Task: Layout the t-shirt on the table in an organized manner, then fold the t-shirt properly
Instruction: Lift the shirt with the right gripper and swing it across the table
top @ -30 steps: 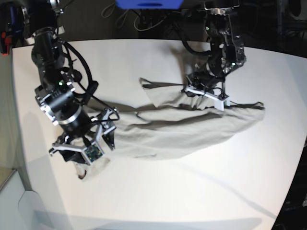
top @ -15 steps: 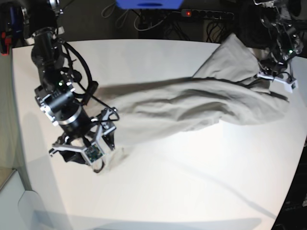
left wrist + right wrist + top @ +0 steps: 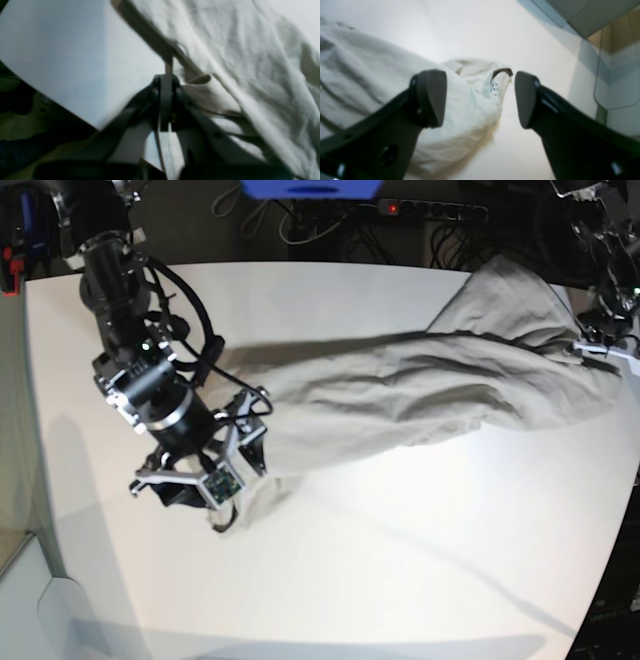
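We see the t-shirt (image 3: pixel 400 385), soft, light and limp, stretched across the table (image 3: pixel 330 580), left gripper (image 3: pixel 165 75) pinching its hem, right gripper (image 3: pixel 480 100) spread wide over the collar end.

Big plain white table (image 3: pixel 400 580), and the wrinkly beige t-shirt (image 3: pixel 400 395) is stretched out diagonally across it.

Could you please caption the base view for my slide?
Left gripper pinches the t-shirt stretched across the table; right gripper open.
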